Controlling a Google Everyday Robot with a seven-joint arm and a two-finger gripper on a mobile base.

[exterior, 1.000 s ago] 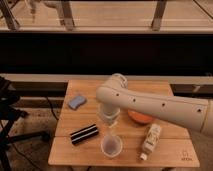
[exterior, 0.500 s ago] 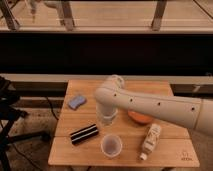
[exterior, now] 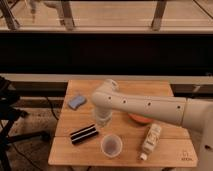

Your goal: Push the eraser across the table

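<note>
Eraser [exterior: 84, 134] lies aslant on the table [exterior: 165, 152], front-left, just left of a cup [exterior: 111, 145]. Just beside its right end hangs the gripper [exterior: 102, 119]. A blue pad [exterior: 77, 102] sits back-left, a bottle [exterior: 150, 140] lies right, and something orange [exterior: 140, 118] shows behind the arm.

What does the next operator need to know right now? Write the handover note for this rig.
Gripper: hangs low over the table, just right of and behind the eraser, mostly hidden under the arm's wrist.
Eraser: lies flat near the table's front left, set at a slant; not visibly touched by the gripper.
Other things: blue sponge pad at back left, clear cup at front centre, white bottle lying at front right, orange dish partly hidden behind the arm.
Done: arm brought beside the eraser.
Left: the push across the table, keeping clear of the cup.
</note>
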